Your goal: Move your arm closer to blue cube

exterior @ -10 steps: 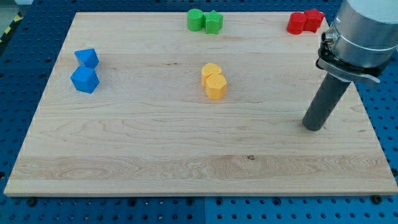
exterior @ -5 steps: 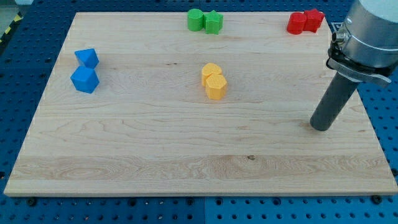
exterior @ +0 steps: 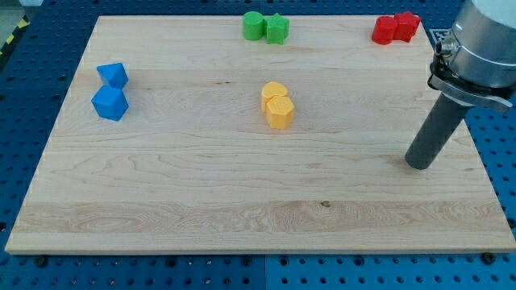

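While the blue cube sits near the wooden tabletop's 9 o'clock edge, touching a second blue block at its 12 o'clock, my tip rests far off toward 3 o'clock, so the whole tabletop must be crossed. No hand exists; the arm ends in a bare rod. Yellow blocks sit centrally, just above the direct path. The arm's upper body is cut off at the frame's right. Block shapes are hard to confirm.

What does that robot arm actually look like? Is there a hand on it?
No hand. The arm shows as a fat light-grey cylinder with a black clamp ring beneath it. From that a plain dark-grey round rod sticks out, ending in my tip. No cables or markings show.
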Robot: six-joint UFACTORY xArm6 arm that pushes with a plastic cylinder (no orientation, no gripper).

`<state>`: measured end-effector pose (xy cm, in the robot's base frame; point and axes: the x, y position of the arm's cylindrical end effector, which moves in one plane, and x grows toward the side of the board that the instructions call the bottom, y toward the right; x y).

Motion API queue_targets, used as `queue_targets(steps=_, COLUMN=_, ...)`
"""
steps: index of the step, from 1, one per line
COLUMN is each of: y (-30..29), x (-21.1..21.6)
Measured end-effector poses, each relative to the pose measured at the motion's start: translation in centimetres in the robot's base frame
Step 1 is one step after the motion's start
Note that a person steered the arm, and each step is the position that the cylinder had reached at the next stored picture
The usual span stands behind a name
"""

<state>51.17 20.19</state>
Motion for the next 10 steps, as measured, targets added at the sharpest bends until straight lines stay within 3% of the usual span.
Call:
queue_targets(steps=3, y=-9.2, x=0.0)
queue_targets(steps=6, y=-26.5, x=-3.1)
queue_targets(steps=10, y=-34.2, x=-3.4)
